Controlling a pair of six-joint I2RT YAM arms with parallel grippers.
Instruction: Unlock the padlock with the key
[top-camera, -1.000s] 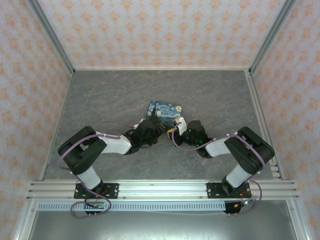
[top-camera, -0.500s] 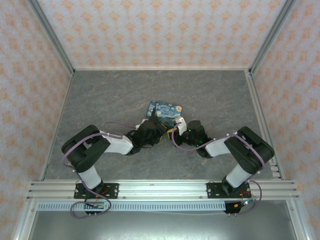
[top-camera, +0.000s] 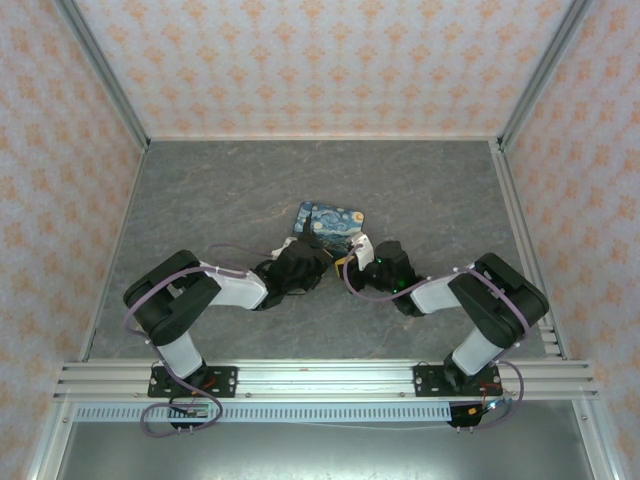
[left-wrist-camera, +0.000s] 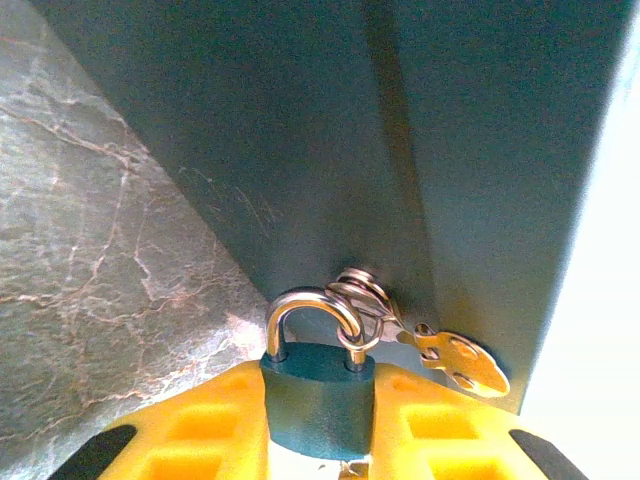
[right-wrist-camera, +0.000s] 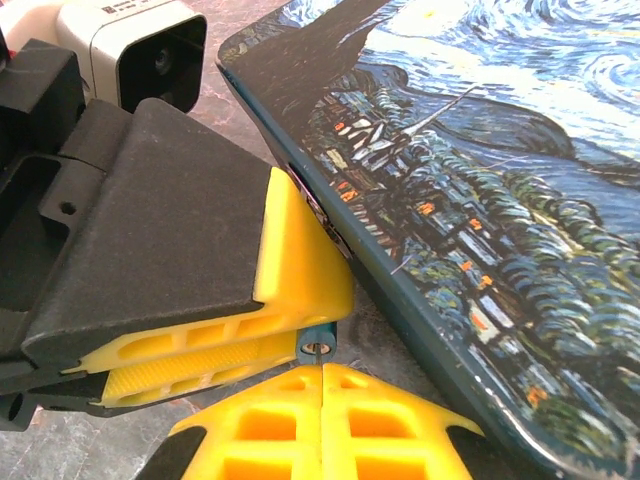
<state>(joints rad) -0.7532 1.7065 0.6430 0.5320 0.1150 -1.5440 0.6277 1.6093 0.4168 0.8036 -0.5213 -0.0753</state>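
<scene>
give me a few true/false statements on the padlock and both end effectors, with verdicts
1. The left end effector clamps the small dark teal padlock by its body. True.
2. The padlock's silver shackle is swung open. False: both legs sit in the body.
3. A brass-coloured latch on the box holds the metal ring on the shackle. True.
4. The right end effector is wide open. False: its yellow fingers are shut on a thin pale key blade pointing at the padlock.
</scene>
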